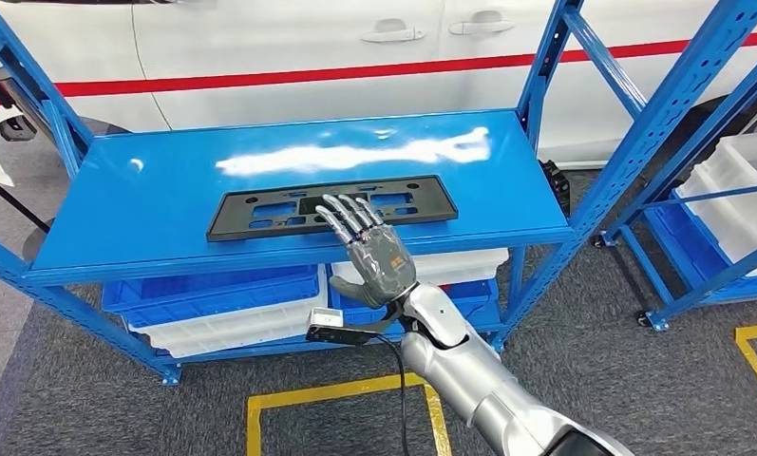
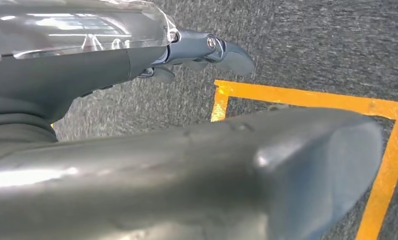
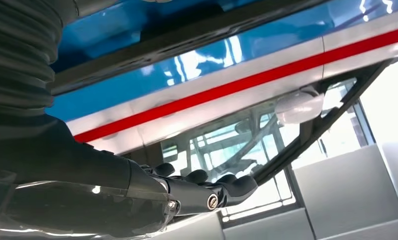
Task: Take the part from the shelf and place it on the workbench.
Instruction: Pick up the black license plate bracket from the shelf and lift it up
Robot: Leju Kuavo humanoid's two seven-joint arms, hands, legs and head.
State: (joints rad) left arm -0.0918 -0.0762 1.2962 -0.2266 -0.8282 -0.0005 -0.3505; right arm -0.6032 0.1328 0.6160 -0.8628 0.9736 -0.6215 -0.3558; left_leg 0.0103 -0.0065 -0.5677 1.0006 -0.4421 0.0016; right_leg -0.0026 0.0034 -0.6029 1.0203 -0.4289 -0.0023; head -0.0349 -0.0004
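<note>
One right hand, fingers spread and empty, over the plate's near edge: curl under that edge.

Glossy blue shelf, seemingly metal

The shelf top is open from the front and from above, with bare blue surface to both sides of the black part lying across its middle. Blue uprights fence the back corners, and a slanted brace closes the right side. The right hand hovers, fingers spread, over the part's front edge. The white car blocks passage behind the shelf.
</note>
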